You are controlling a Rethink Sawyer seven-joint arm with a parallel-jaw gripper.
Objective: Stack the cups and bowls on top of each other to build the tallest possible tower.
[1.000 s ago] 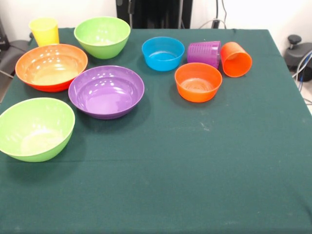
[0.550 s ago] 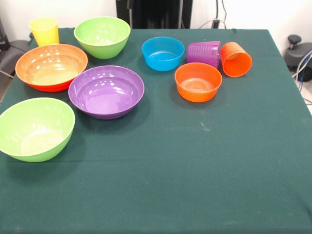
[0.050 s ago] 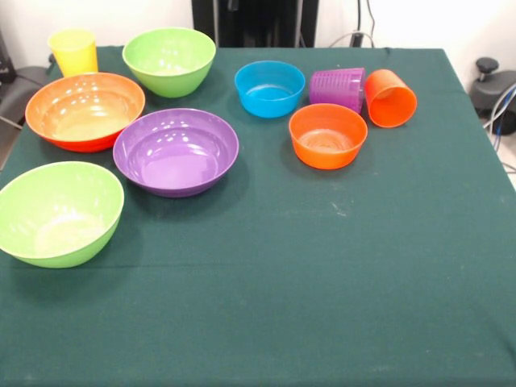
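In the front view the bowls stand apart on the green cloth: a lime green bowl (image 3: pixel 58 212) at the near left, a purple bowl (image 3: pixel 176 151), a large orange bowl (image 3: pixel 85 110), a second lime green bowl (image 3: pixel 169 60) at the back, a small blue bowl (image 3: pixel 269 87) and a small orange bowl (image 3: pixel 327 135). The yellow cup (image 3: pixel 73 51) stands upright at the far left corner. The ribbed purple cup (image 3: pixel 338 87) and the orange cup (image 3: pixel 391 97) lie on their sides beside each other. Nothing is stacked. The gripper does not show.
The green-clothed table (image 3: pixel 322 282) ends at its right edge (image 3: pixel 476 121), with cables and a dark object beyond it. A dark chair part sits past the left edge (image 3: pixel 16 89).
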